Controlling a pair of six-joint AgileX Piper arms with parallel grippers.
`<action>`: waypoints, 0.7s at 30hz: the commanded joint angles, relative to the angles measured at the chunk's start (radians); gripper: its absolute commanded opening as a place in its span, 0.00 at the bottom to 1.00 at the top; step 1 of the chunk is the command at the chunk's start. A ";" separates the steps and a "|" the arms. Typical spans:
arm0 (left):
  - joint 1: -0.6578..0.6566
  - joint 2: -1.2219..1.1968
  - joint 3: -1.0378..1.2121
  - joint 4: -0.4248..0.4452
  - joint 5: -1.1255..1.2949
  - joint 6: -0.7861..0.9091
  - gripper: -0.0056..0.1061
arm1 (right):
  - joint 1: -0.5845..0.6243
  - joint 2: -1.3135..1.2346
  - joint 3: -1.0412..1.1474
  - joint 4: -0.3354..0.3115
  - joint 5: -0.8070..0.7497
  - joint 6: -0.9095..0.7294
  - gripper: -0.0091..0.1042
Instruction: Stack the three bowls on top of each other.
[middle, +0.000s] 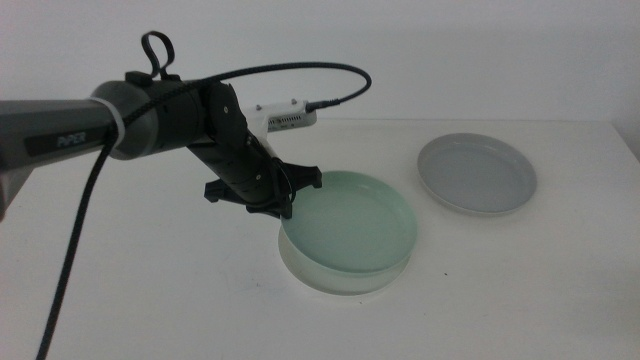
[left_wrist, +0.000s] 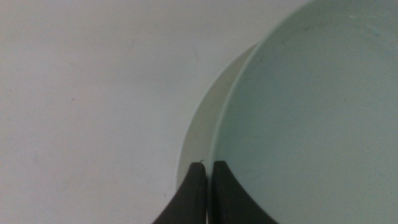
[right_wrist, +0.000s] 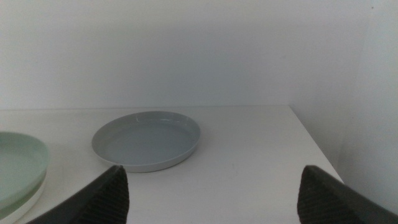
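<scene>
The mint green bowl (middle: 352, 222) is held just above the white bowl (middle: 330, 281) at the table's middle, slightly offset, so that the white rim shows beneath it. My left gripper (middle: 287, 200) comes in from the left and is shut on the green bowl's left rim. In the left wrist view the jaws (left_wrist: 208, 167) pinch that rim, with the green bowl (left_wrist: 311, 118) on one side and the white bowl (left_wrist: 200, 134) showing just outside it. The grey bowl (middle: 477, 172) sits alone at the back right. My right gripper (right_wrist: 214, 193) is open and waits off the middle view, facing the grey bowl (right_wrist: 148, 140).
The left arm's black cable (middle: 70, 262) hangs down across the table's left side. The table's right edge (right_wrist: 314, 146) runs close to the grey bowl, and a white wall stands behind the table.
</scene>
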 joint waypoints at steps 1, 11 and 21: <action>-0.003 0.007 0.005 -0.021 -0.004 0.012 0.04 | -0.002 -0.005 0.004 -0.009 -0.008 -0.002 0.89; -0.003 0.009 0.005 -0.031 0.000 0.052 0.13 | -0.002 -0.005 0.004 -0.009 -0.008 -0.002 0.89; 0.022 -0.119 -0.001 -0.010 0.102 0.155 0.80 | -0.002 -0.005 0.004 -0.009 -0.008 -0.002 0.89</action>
